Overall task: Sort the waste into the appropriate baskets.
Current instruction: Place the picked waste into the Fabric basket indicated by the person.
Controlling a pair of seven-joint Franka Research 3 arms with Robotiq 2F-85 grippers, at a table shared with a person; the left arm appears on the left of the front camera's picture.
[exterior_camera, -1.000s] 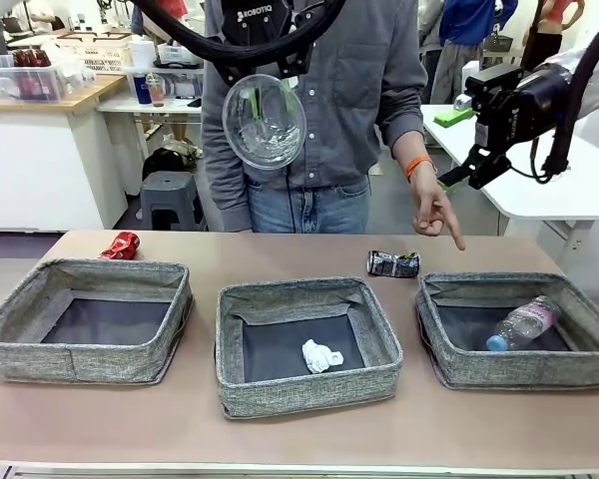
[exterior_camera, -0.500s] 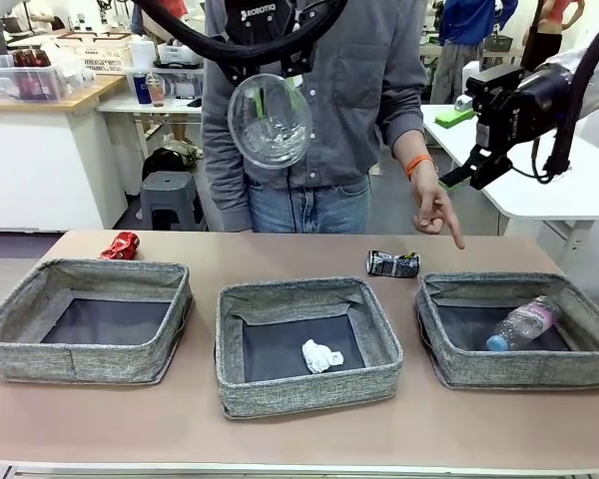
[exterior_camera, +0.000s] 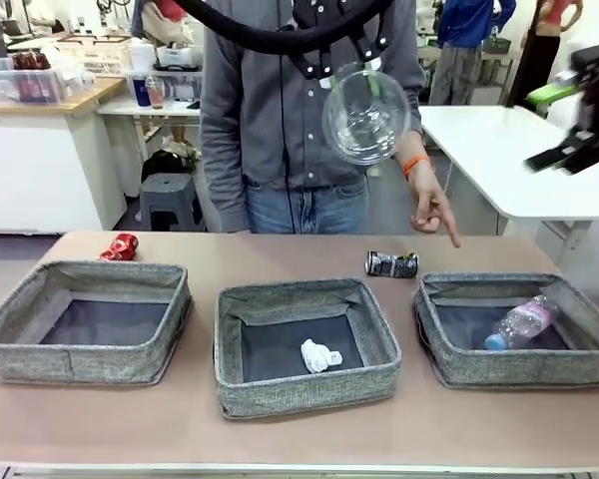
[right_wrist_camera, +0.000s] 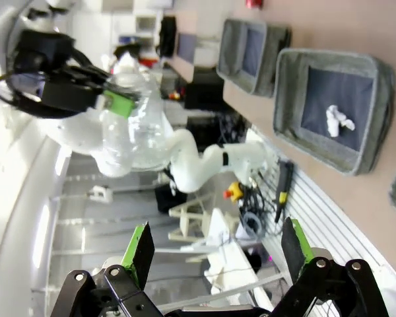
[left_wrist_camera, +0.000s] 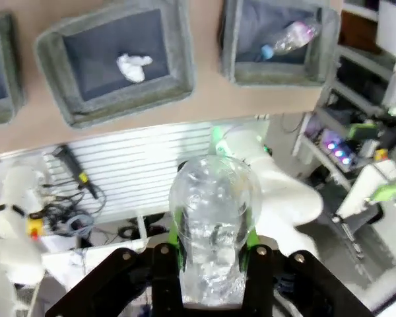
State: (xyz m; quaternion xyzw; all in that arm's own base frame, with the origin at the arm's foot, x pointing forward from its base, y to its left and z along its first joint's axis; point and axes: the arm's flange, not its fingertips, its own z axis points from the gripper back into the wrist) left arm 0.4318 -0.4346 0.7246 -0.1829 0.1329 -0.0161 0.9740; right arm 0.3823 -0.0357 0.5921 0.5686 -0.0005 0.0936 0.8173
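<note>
1. The left gripper [exterior_camera: 365,82] is part closed, its green pads clamped on the sides of the clear cup [exterior_camera: 367,118]; in its wrist view the cup [left_wrist_camera: 214,214] stands up between the two fingers [left_wrist_camera: 177,246].
2. Its arm reaches in along the top from the left; the gripper hangs high over the tabletop [exterior_camera: 299,429], in front of the person's torso, cup mouth turned to the near side.
3. The right gripper [exterior_camera: 567,125] is spread wide with nothing between its fingers [right_wrist_camera: 140,254]; it hangs at the far right, high up, blurred.
4. The person's hand [exterior_camera: 434,205] points a finger down, above the far edge of the right basket [exterior_camera: 519,371].
5. The tissue [exterior_camera: 320,355] lies in the middle basket [exterior_camera: 309,387]; the bottle [exterior_camera: 519,323] lies in the right one; the left basket [exterior_camera: 80,351] has bare bottom.
6. The red can [exterior_camera: 120,245] lies on the tabletop behind the left basket; the dark can [exterior_camera: 392,263] lies behind the gap between middle and right baskets.
</note>
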